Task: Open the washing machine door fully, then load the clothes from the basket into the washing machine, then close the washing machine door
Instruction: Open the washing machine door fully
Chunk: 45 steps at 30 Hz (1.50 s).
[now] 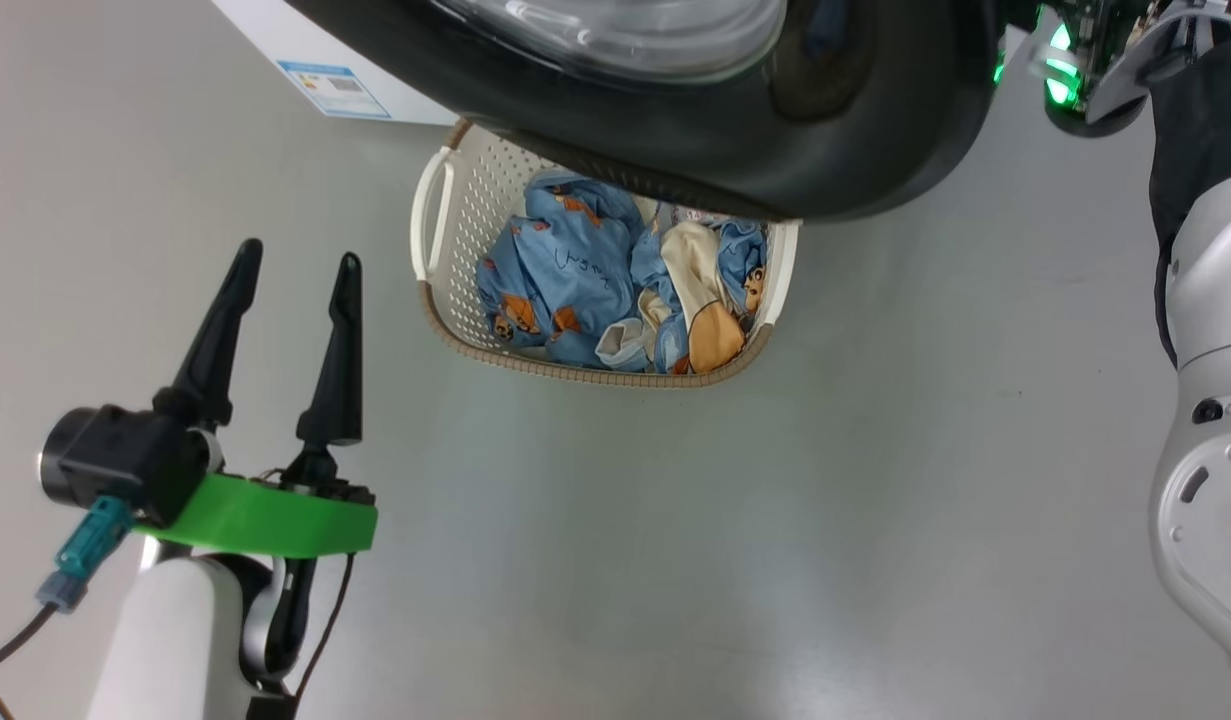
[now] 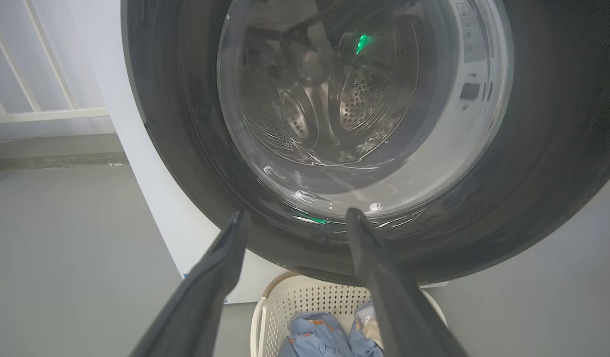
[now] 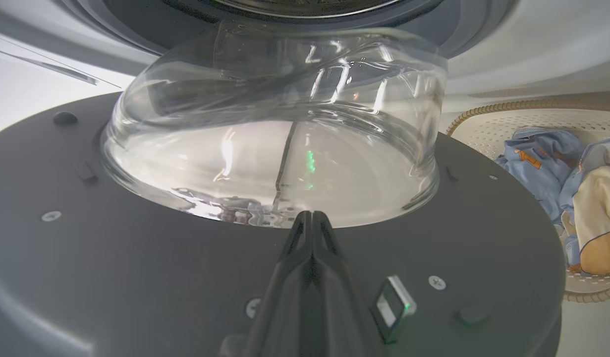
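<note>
The washing machine door (image 1: 855, 150) hangs partly open, its black rim over the far part of the basket (image 1: 475, 190). Blue and cream clothes (image 1: 565, 270) lie in the basket. My left gripper (image 1: 298, 252) is open and holds nothing, left of the basket over the floor. In the left wrist view the left gripper (image 2: 296, 213) points at the door's outer face (image 2: 186, 148), with the steel drum (image 2: 334, 99) visible through the glass. My right gripper (image 3: 310, 215) is shut, its tips against the door's inner face (image 3: 136, 263) at the foot of the glass bowl (image 3: 275, 148).
The washing machine's white body (image 1: 265, 30) with a blue label (image 1: 335, 90) stands at the back left. My right arm (image 1: 1215, 300) runs along the right edge, with a green light (image 1: 1065, 70) at its wrist. A white railing (image 2: 37, 116) stands beyond the machine. Grey floor surrounds the basket.
</note>
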{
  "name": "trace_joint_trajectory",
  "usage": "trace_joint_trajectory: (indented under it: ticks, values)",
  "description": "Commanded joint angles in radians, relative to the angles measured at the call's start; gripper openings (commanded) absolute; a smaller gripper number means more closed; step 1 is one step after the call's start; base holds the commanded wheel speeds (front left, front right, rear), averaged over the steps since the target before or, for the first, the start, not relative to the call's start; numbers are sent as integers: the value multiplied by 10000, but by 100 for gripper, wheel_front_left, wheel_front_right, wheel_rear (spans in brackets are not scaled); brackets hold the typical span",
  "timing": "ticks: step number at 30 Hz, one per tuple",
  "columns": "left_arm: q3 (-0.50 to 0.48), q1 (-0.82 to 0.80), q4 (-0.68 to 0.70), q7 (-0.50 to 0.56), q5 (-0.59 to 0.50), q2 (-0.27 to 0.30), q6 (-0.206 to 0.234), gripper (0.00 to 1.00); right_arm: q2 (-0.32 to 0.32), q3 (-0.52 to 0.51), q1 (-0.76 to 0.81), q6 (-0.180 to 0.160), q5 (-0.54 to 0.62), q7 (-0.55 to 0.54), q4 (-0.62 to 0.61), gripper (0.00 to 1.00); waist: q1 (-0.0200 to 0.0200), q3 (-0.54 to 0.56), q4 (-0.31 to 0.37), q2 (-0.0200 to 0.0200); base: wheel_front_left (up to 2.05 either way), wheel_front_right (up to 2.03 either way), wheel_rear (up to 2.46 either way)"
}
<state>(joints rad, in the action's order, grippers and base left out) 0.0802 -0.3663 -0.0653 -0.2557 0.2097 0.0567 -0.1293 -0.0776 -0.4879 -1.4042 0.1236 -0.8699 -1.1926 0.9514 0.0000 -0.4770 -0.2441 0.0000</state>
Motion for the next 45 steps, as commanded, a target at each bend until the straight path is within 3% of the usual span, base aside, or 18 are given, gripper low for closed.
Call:
trace_joint_trajectory:
  ticks: [1, 9, 18, 27, 37, 45]
  values:
    - [-340, 147, 270, -61, 40, 388, -14, 100, 273, 220, -30, 71, -197, -252, -246, 0, 0, 87, -25, 0, 0, 0, 0]
    - [-339, 287, 241, -61, -28, 424, -14, 100, 273, 1534, 769, 71, -1428, -1491, -554, 0, 0, 453, -54, 0, 0, 0, 0]
    - [-77, 463, 189, -61, -12, 478, -14, 100, 273, 3248, 2530, 71, -3552, -1922, -2256, 0, 0, 902, -238, 0, 0, 0, 0]
    - [47, 727, 170, -61, 20, 575, -14, 100, 273, 5671, 4642, 71, -5817, -1201, -3927, 0, 0, 1357, -303, 0, 0, 0, 0]
    - [-59, 955, 154, -61, -10, 517, -14, 100, 273, 7573, 5876, 71, -7005, 71, -5215, 0, 0, 1609, -349, 0, 0, 0, 0]
    - [-192, 976, 130, -61, -3, 505, -14, 100, 273, 8665, 6087, 71, -7700, 881, -5557, 0, 0, 1608, -383, 0, 0, 0, 0]
